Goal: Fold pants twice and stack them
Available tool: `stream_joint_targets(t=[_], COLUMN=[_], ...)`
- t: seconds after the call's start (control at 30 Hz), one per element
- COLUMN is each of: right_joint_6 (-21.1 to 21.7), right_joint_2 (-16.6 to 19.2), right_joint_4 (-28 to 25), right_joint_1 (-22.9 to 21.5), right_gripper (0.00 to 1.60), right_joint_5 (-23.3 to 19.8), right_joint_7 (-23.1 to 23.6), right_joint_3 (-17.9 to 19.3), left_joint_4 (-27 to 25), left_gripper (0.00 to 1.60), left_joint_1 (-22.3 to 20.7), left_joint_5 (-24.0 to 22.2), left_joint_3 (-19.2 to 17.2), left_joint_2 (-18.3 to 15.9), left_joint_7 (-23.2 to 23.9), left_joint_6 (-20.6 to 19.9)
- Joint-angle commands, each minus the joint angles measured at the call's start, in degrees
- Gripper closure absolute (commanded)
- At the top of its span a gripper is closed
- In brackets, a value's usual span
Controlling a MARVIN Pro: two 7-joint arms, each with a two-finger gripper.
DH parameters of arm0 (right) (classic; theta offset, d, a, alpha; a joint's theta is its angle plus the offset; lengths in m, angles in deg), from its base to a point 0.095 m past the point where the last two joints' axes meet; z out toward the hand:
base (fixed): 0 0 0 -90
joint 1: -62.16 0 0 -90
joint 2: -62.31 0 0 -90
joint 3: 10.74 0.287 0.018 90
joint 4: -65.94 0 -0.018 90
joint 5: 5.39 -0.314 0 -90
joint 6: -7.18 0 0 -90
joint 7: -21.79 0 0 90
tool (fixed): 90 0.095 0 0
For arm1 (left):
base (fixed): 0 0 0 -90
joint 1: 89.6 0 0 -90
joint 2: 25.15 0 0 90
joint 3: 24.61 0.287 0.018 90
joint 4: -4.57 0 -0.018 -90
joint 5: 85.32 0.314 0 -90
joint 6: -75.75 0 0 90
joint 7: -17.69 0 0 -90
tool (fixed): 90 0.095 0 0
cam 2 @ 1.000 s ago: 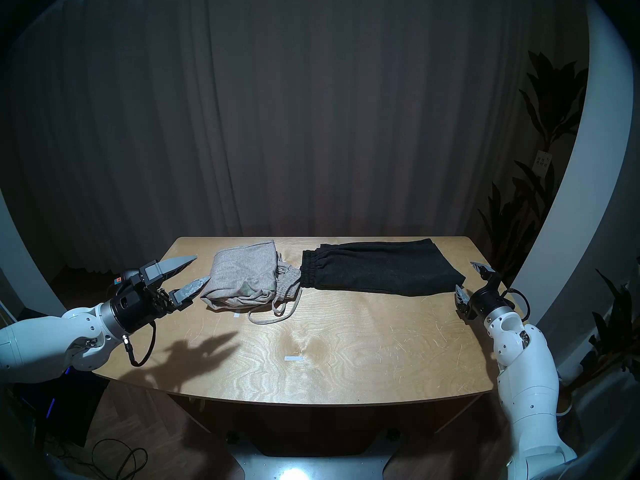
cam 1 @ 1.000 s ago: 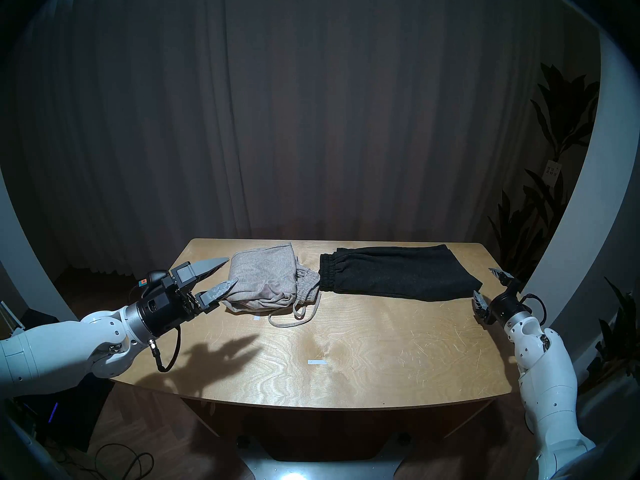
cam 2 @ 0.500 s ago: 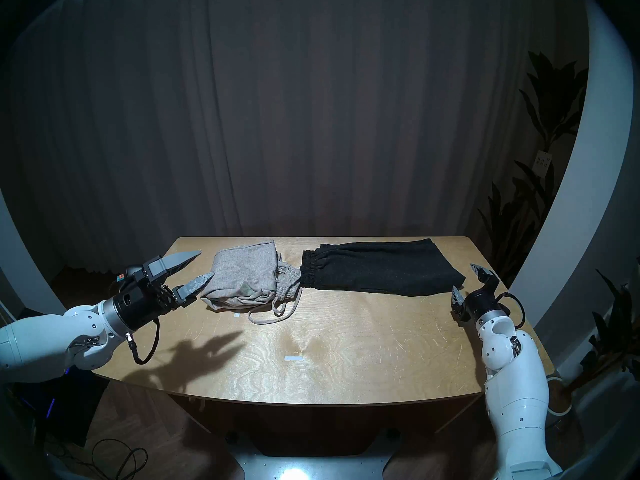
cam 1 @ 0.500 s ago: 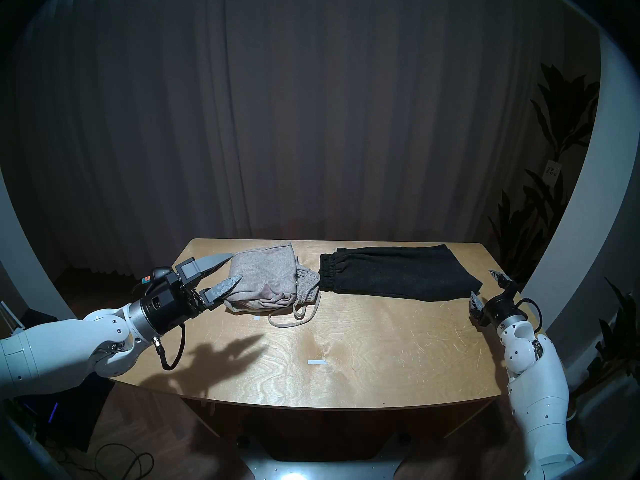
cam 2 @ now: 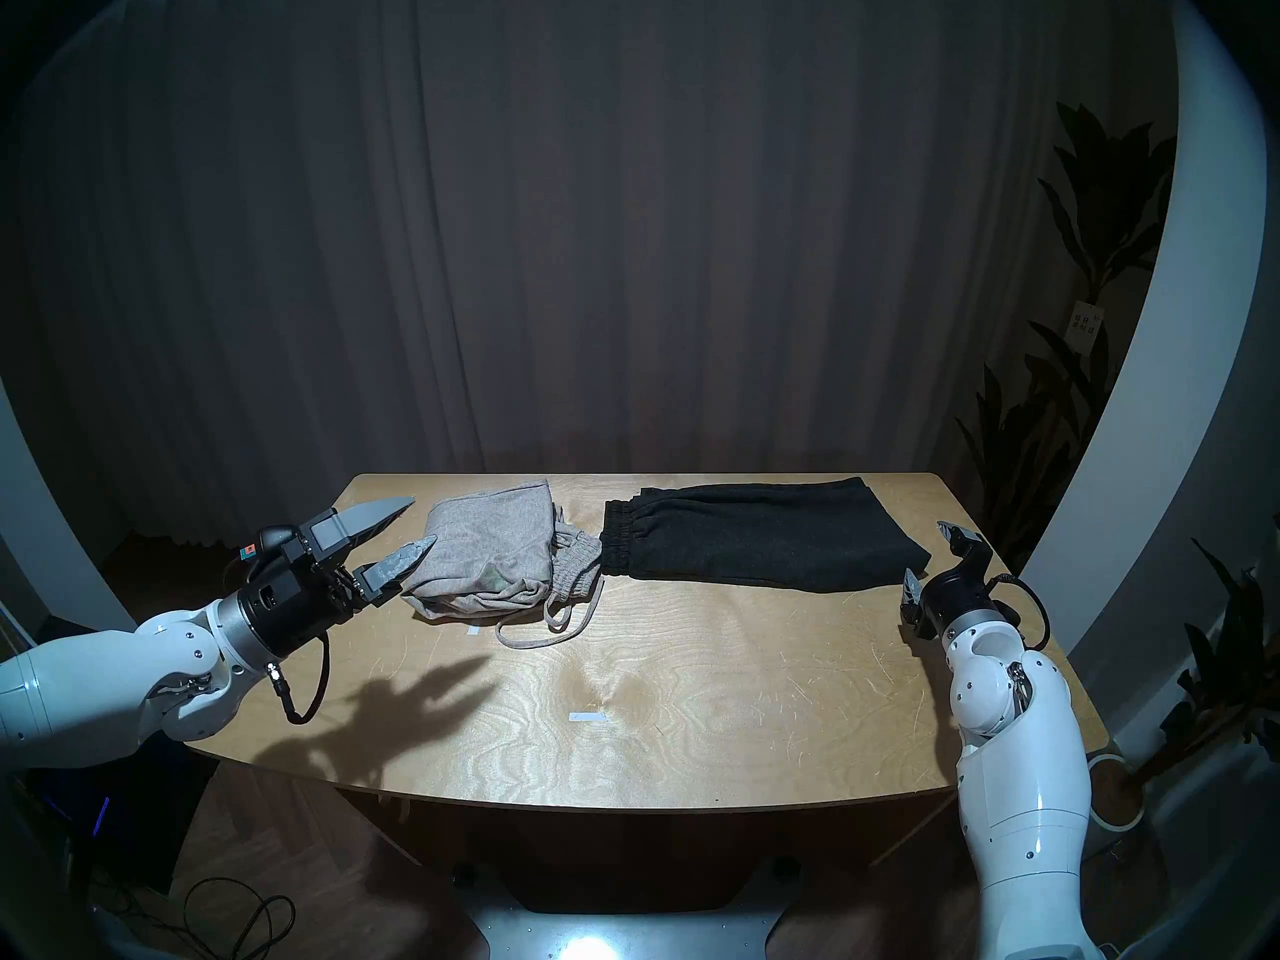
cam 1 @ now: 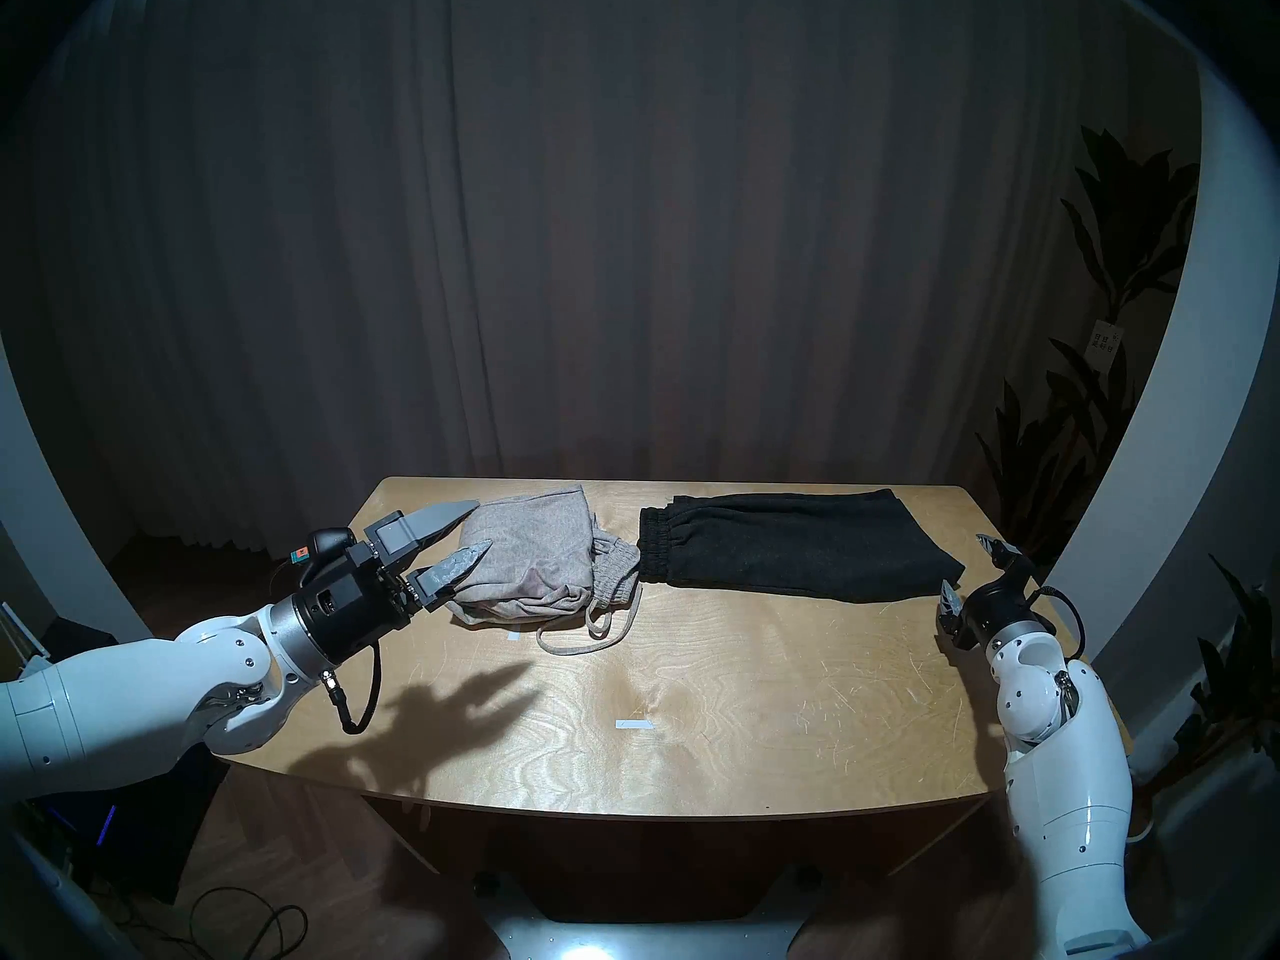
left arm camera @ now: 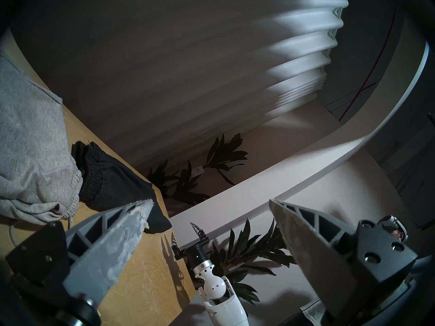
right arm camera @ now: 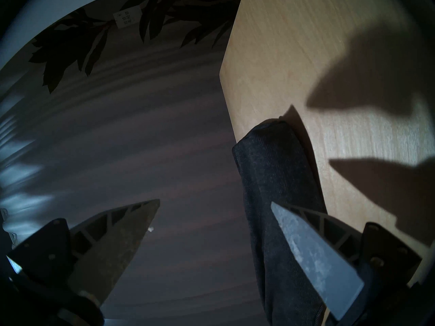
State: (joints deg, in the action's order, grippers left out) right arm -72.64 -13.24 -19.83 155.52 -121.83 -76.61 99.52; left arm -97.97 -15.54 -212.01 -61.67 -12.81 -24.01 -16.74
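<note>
The left gripper is spread wide and holds nothing, hanging above the table's left end with its tapered fingers pointing toward the grey pants. In the head view the lower fingertip overlaps the left edge of that bundle, though the wrist view shows it raised above the wood, so it is not touching. The gripper casts a claw-shaped shadow on the wood nearer the robot.

The right gripper is likewise spread and empty, at the table's right edge, just beside the right end of the black pants. Seen from the right wrist, one finger lies over the dark cloth and the other shows against the curtain behind the table.

The grey pants sit as a rumpled, compact bundle on the far left part of the table, their gathered waistband turned to the right and a pale drawstring looping out toward the robot. The black pants lie flat and long on the far right part, their elastic waistband just beside the grey waistband. The two garments lie side by side, not stacked. A small white tape strip marks the bare wood near the middle. Dark curtains hang behind, and a leafy plant stands to the right.
</note>
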Motion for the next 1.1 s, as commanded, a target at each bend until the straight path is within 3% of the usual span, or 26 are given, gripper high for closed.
stream_joint_targets(t=[0.0,0.03,0.13,0.57,0.73,0.77,0.8,0.87,0.93,1.0,1.07], right_joint_6=[-4.6,-5.1,-8.2,-20.8,-25.8,-26.3,-26.8,-27.2,-26.6,-24.5,-23.2], right_joint_2=[-0.8,-0.5,-0.9,-1.8,-2.2,-2.3,-2.3,-2.2,-2.2,-2.2,-1.4], right_joint_4=[-7.3,-6.0,-9.9,-17.3,-19.5,-19.2,-19.6,-19.4,-18.3,-17.1,-16.4], right_joint_1=[1.0,0.4,1.7,2.7,0.7,0.2,-0.7,-1.1,-2.1,-2.1,-1.2], right_gripper=[0.00,0.00,0.00,0.00,0.00,0.00,0.00,0.00,0.00,0.00,0.00], right_joint_5=[3.4,4.1,6.4,15.7,19.3,19.9,19.9,20.4,19.5,17.2,17.6], right_joint_7=[-3.3,-3.8,-6.7,-21.4,-29.3,-28.3,-31.5,-31.9,-31.1,-28.2,-25.1], right_joint_3=[-1.5,-1.9,-2.6,-5.0,-7.0,-7.3,-7.6,-8.0,-8.0,-7.4,-7.8], left_joint_4=[-0.3,-0.3,-0.5,-2.6,-4.6,-4.6,-5.5,-5.7,-6.4,-7.3,-8.0], left_gripper=[0.00,0.00,0.00,0.00,0.00,0.00,0.00,0.00,0.00,0.00,0.00], left_joint_1=[-0.4,-0.3,-0.3,0.7,1.9,2.2,2.8,3.2,4.0,4.7,5.2], left_joint_5=[0.6,0.7,1.2,2.6,3.5,3.9,3.7,3.8,3.9,3.5,3.0], left_joint_3=[-0.5,-0.5,-0.4,-0.1,0.2,-0.2,0.3,-0.2,-0.6,-0.7,-0.8], left_joint_2=[1.0,1.1,1.5,2.3,2.4,2.4,2.3,2.2,1.8,1.5,1.4], left_joint_7=[-0.8,-1.0,-1.9,-5.5,-7.0,-6.9,-6.8,-6.9,-7.6,-8.6,-9.1], left_joint_6=[3.1,3.5,5.0,12.4,18.9,18.0,22.1,21.1,22.9,25.1,27.2])
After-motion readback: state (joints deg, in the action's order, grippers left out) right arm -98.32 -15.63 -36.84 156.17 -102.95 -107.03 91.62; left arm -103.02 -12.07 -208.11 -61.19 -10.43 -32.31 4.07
